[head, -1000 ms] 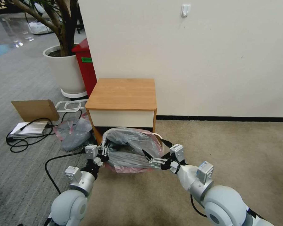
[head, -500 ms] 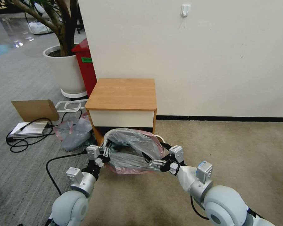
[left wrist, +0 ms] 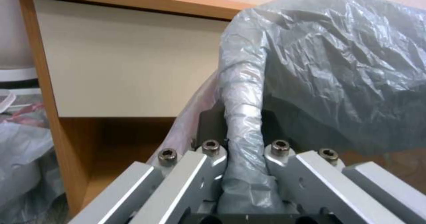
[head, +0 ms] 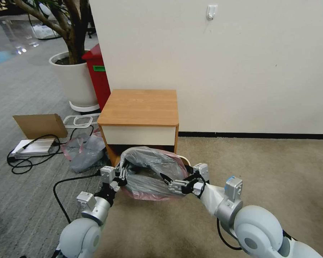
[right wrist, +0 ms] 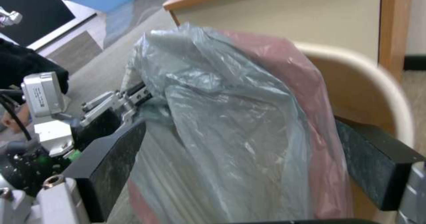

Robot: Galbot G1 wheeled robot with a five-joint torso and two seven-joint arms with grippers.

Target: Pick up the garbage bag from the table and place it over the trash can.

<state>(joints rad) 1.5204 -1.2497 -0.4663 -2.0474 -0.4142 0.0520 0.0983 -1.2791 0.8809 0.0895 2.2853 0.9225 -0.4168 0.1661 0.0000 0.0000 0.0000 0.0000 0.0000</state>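
Note:
The grey garbage bag [head: 150, 168] with its pink rim lies bunched over the cream trash can [head: 185, 158], which stands on the carpet right in front of the wooden table [head: 140, 107]. My left gripper [head: 120, 172] is at the bag's left side, shut on a twisted fold of the garbage bag [left wrist: 242, 124]. My right gripper [head: 174, 179] is at the bag's right side and stands open. In the right wrist view its black pads [right wrist: 111, 164] straddle the garbage bag [right wrist: 231, 124], with the trash can's rim [right wrist: 377, 74] just behind. The bag hides most of the can.
A tall red bin [head: 97, 75] and a white plant pot [head: 73, 80] stand left of the table. Cardboard [head: 41, 125], black cables [head: 32, 159] and a grey-pink plastic heap [head: 84, 150] lie on the floor at left. Open beige carpet [head: 258, 172] lies to the right.
Both grippers have edged slightly inward toward the bag. The bag's bunched top has stayed at about the same height. The left gripper has kept its hold.

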